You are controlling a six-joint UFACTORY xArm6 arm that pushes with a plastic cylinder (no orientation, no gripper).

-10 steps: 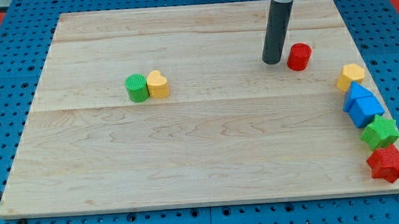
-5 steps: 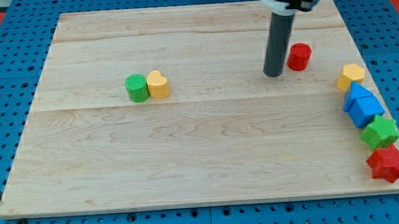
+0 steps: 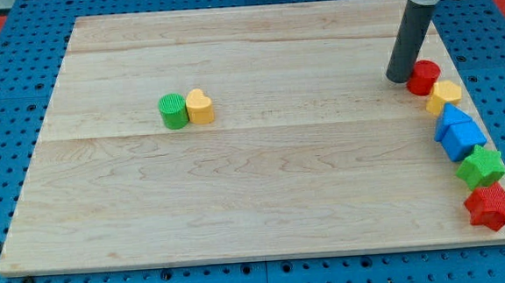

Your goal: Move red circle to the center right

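The red circle [image 3: 423,77] lies near the board's right edge, in the upper right part of the view. It touches the yellow block [image 3: 445,95] just below and right of it. My tip [image 3: 399,78] stands right against the red circle's left side. The dark rod rises from there to the view's top.
Below the yellow block, along the right edge, lie two blue blocks [image 3: 457,132], a green star-like block [image 3: 481,166] and a red star [image 3: 490,206]. A green circle [image 3: 172,110] and a yellow heart [image 3: 200,106] sit together left of centre. The wooden board [image 3: 255,185] ends close by the right-hand blocks.
My tip has moved to the right and pushed the red circle right and slightly down, until it touches the yellow block. The other blocks have not moved.
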